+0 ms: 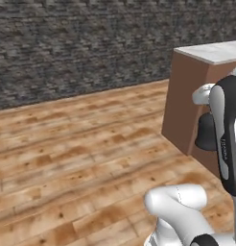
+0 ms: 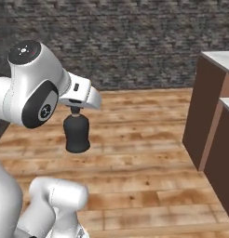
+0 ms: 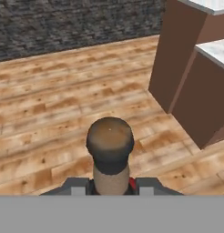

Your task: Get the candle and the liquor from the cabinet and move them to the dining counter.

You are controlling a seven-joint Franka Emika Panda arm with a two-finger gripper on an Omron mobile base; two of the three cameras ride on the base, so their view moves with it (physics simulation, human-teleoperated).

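Plank wooden floor (image 1: 81, 158) beneath brown, marble-topped counter blocks (image 3: 177, 59), against grey stone wall (image 2: 125, 42).

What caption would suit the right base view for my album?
White robot arm's gripper carries a small black bell-shaped liquor bottle by its neck above a wooden plank floor.

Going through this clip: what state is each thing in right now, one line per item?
liquor: upright, held by its neck, hanging above the wooden floor, touching nothing else.
gripper: shut on the liquor's neck just below the stopper.
marble-topped unit: standing on the floor, apart from the bottle; nothing visible on the part of its top in view.
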